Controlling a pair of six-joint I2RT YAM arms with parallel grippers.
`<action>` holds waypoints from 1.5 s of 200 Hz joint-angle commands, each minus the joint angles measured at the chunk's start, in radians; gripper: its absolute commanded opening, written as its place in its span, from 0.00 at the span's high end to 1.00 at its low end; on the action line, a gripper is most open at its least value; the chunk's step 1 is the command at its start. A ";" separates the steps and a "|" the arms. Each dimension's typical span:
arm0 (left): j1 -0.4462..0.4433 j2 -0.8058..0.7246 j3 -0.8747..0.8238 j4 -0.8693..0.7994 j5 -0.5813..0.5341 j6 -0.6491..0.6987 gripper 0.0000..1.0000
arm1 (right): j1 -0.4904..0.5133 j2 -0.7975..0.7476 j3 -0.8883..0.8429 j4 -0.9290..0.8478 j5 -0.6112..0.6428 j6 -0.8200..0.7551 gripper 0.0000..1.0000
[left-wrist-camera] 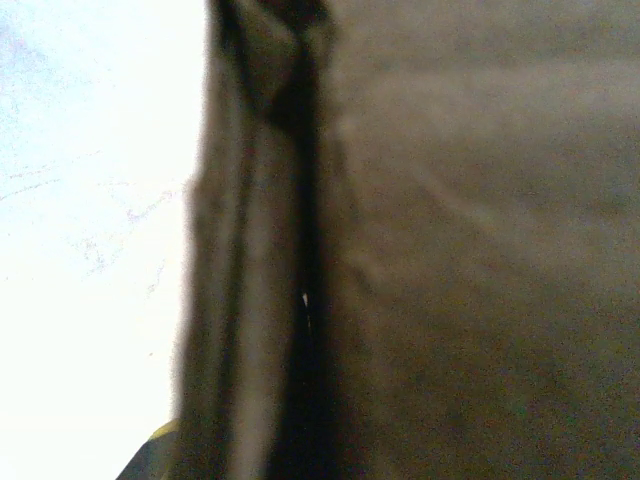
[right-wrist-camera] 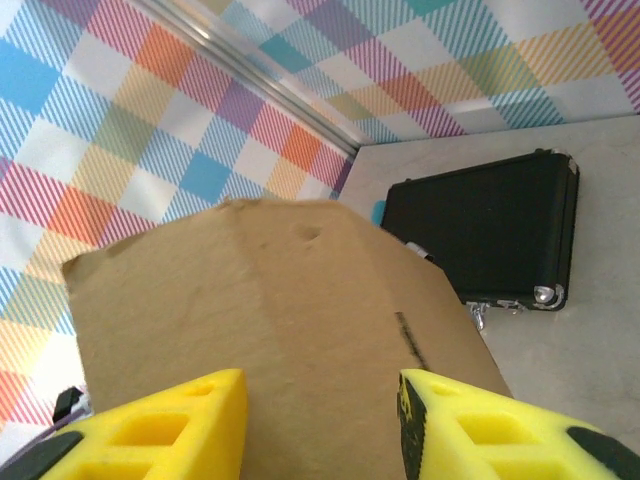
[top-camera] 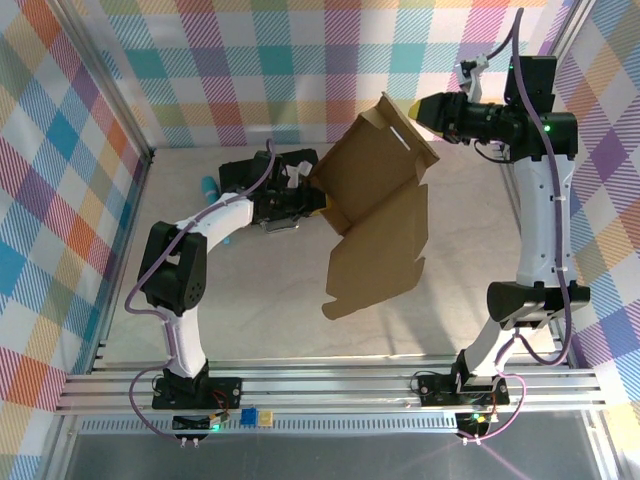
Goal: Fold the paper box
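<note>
The paper box (top-camera: 380, 200) is a brown die-cut cardboard sheet held tilted in the air above the table, its flaps partly bent. My left gripper (top-camera: 305, 195) is at its left edge, shut on the cardboard. Dark cardboard (left-wrist-camera: 480, 250) lies right against the lens in the left wrist view, with a sliver of yellow finger (left-wrist-camera: 160, 440) at the bottom. My right gripper (top-camera: 413, 108) is at the sheet's top right corner. It is open, and between its yellow fingers (right-wrist-camera: 180, 420) the cardboard panel (right-wrist-camera: 270, 320) lies flat just beyond them.
A black hard case (top-camera: 265, 190) with metal latches lies on the table under the left gripper and shows again as the case (right-wrist-camera: 480, 235) in the right wrist view. A blue object (top-camera: 210, 185) sits left of it. Checkered walls surround the table.
</note>
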 commanded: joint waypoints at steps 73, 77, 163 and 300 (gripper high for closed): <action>0.011 -0.032 0.073 -0.263 -0.023 0.102 1.00 | 0.133 -0.036 -0.020 -0.148 0.298 -0.199 0.52; 0.011 -0.033 0.076 -0.267 -0.022 0.104 1.00 | 0.142 -0.034 -0.016 -0.158 0.326 -0.208 0.52; 0.011 -0.068 0.116 -0.368 -0.036 0.183 1.00 | 0.320 -0.011 -0.025 -0.208 0.816 -0.368 0.53; 0.011 -0.131 0.120 -0.424 -0.045 0.234 1.00 | 0.405 -0.001 -0.163 -0.110 1.278 -0.472 0.55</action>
